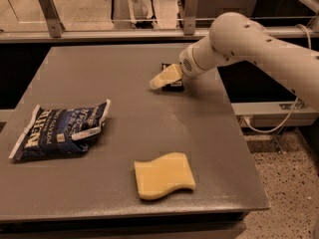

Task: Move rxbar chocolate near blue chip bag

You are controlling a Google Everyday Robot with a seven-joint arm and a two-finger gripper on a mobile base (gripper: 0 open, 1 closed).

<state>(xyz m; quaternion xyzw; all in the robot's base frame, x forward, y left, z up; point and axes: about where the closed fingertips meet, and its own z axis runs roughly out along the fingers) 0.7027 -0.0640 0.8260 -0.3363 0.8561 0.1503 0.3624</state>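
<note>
Your pincer sits low over the far right part of the grey surface, right at the rxbar chocolate. The pincer covers part of the small black bar, so you cannot tell whether it is apart, together or clamped on it. The blue chip bag lies flat near the left edge, well apart from the bar. A wavy yellow sponge rests near the front edge.

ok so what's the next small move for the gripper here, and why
Probably secure the rxbar chocolate first. The gripper is right at it on the far side of the table, while the blue chip bag lies well away, near the left edge.
</note>
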